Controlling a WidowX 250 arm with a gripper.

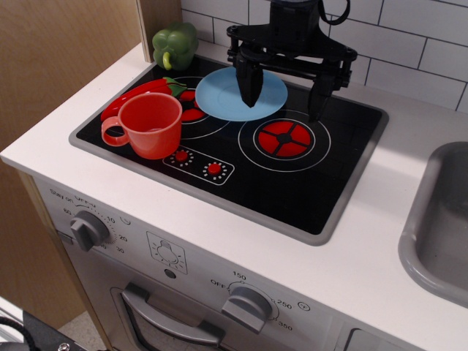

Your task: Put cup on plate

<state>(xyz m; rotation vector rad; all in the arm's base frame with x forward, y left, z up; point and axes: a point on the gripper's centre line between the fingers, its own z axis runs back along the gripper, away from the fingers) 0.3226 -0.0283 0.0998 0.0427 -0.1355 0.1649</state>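
Note:
The red-orange cup (151, 124) stands upright on the front left of the black stove top (292, 190), its loop handle pointing left. The light-blue plate (219, 93) lies flat at the back of the stove top, partly over the left burner. My gripper (284, 95) hangs above the back of the stove, open and empty, with its left finger over the plate's right part and its right finger over the far edge of the right burner. It is well to the right of and behind the cup.
A glossy red chili pepper (135, 95) lies just behind the cup. A green bell pepper (175, 44) sits at the back left corner. The right burner (284, 137) is red and black. A grey sink (439, 219) is at the right. A wooden wall stands on the left.

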